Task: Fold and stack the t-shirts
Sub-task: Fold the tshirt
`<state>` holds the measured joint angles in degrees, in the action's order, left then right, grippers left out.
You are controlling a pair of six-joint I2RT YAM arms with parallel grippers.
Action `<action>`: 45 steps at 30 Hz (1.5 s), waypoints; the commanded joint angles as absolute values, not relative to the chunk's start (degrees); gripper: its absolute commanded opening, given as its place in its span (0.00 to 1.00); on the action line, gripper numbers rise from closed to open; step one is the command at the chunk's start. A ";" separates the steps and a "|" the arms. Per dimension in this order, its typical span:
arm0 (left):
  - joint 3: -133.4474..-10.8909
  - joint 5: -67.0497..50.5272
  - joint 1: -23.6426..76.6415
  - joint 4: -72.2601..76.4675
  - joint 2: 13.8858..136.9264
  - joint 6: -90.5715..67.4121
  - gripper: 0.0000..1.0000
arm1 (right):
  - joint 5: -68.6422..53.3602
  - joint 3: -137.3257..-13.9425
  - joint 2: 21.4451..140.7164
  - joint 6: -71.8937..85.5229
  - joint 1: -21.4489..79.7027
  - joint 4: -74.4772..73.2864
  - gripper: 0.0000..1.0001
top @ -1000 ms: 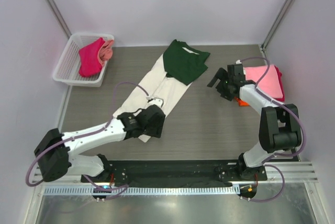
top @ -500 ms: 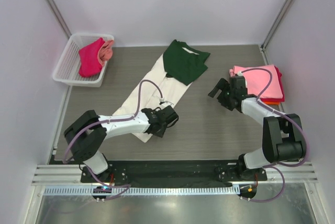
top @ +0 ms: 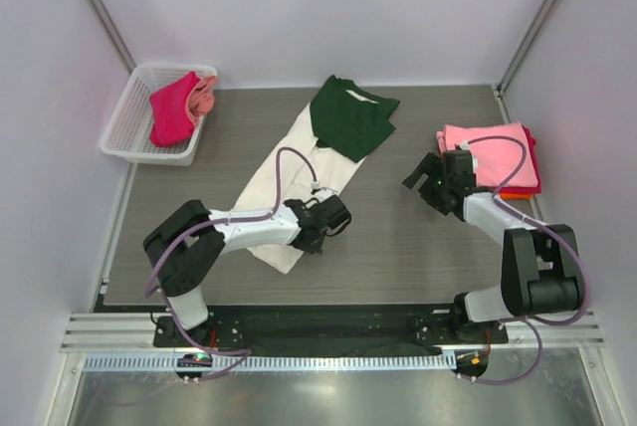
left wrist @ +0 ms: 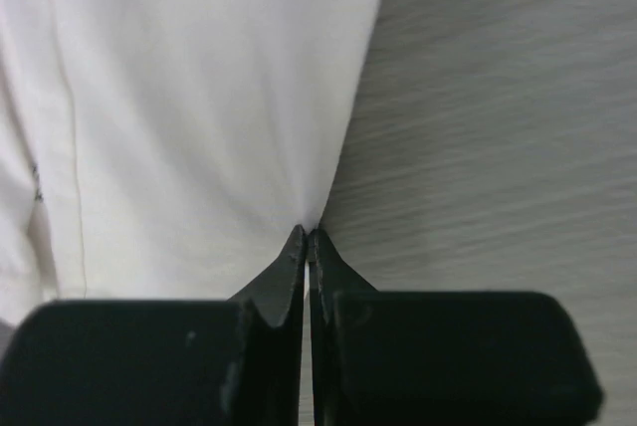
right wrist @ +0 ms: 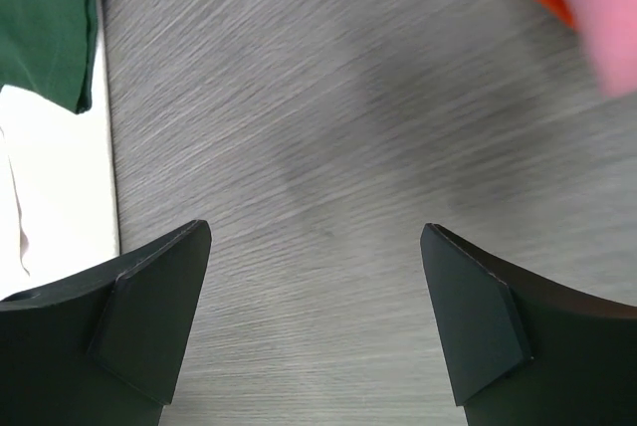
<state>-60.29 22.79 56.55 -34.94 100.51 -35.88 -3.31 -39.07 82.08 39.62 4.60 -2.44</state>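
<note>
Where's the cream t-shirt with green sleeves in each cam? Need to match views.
Top external: the cream t-shirt lies diagonally at the table's centre, green end toward the back.
Left wrist: it fills the upper left, its edge pinched in the left gripper.
Right wrist: a strip at the left edge, green above cream.
Shared landmark: the shirt's long edge against the grey wood-grain table.

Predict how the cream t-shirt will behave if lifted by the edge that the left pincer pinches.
Probably floppy: the cream t-shirt puckers toward the shut left pincer, so it should drape, not hold shape. Likely light, since it lies thin and flat. Its far end may drag along the table.
</note>
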 commanded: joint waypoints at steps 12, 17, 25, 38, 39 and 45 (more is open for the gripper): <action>-91.58 -1.41 70.05 -24.43 117.78 -46.58 0.56 | 15.55 -41.75 57.07 37.97 1.23 -33.11 0.94; -74.59 5.70 70.05 -19.26 101.54 -48.16 0.89 | 9.50 -39.82 48.35 39.11 1.23 -37.35 0.92; -51.61 7.91 66.28 -20.21 73.08 -54.13 0.86 | -16.67 -35.43 46.49 36.84 2.45 -37.18 0.75; -29.89 -3.77 54.50 -17.76 58.54 -58.27 0.66 | -6.33 -30.41 44.74 45.44 25.22 -45.26 0.56; -29.45 -4.39 54.06 -17.41 58.45 -58.27 0.66 | -6.24 -28.67 44.21 46.14 25.40 -45.09 0.55; -27.60 -7.38 51.77 -13.01 60.20 -58.18 0.58 | -8.87 -23.13 45.44 46.67 26.63 -42.55 0.53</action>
<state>-27.79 -4.03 52.29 -17.91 59.48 -57.93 -8.25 -24.97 44.69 45.10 25.82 -43.31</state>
